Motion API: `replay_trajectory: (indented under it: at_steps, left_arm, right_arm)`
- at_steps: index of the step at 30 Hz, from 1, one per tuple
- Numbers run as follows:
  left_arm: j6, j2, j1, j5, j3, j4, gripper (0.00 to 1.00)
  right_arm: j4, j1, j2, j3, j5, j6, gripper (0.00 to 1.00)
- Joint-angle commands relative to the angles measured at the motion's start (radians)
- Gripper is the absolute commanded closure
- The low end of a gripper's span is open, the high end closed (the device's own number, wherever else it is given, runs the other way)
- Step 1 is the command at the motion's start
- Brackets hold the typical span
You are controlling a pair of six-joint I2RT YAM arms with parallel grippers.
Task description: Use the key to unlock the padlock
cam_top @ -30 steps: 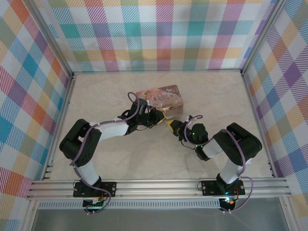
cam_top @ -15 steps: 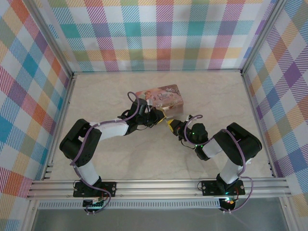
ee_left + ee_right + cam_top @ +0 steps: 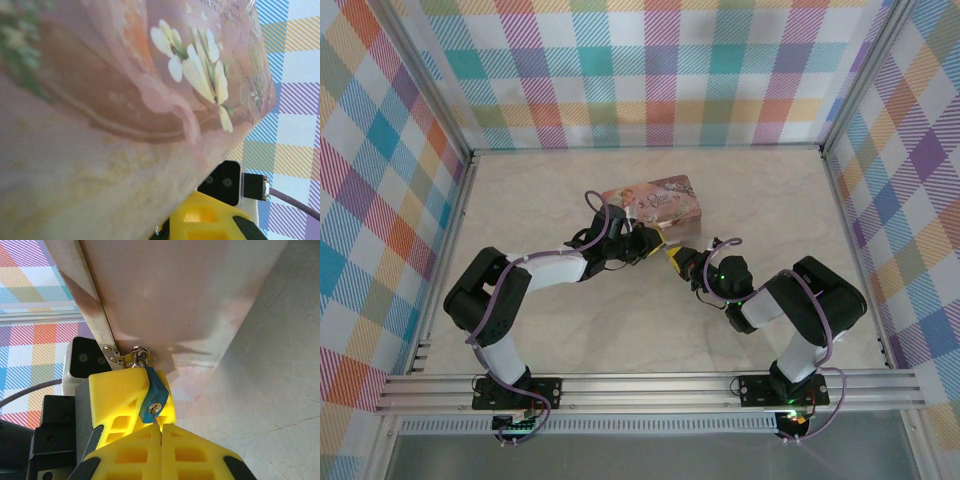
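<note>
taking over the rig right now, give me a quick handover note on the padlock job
Left gripper: looks shut on the padlock, steadying it.
Right gripper: shut on the key.
Things: the padlock hangs from the hasp on the edge of the pink tin; the key's tip sits in the keyhole.
Done: padlock braced, key inserted.
Left: turn the key and free the shackle, which looks closed through the hasp.
</note>
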Motion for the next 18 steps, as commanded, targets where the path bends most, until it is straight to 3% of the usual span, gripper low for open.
replay_trajectory:
  at_steps: [1,14,18]
  left_arm:
    - [-0.029,-0.004,-0.009,0.041,-0.011,0.06,0.92]
    - [-0.043,-0.007,-0.02,0.048,-0.018,0.08,0.92]
    - [-0.043,-0.007,-0.02,0.051,-0.014,0.082,0.92]
  right_arm:
    - [0.062,0.006,-0.011,0.014,0.027,-0.025,1.0]
    - [0.061,0.03,-0.008,0.054,0.094,-0.047,1.0]
    - [0.063,0.033,0.003,0.061,0.095,0.027,1.0]
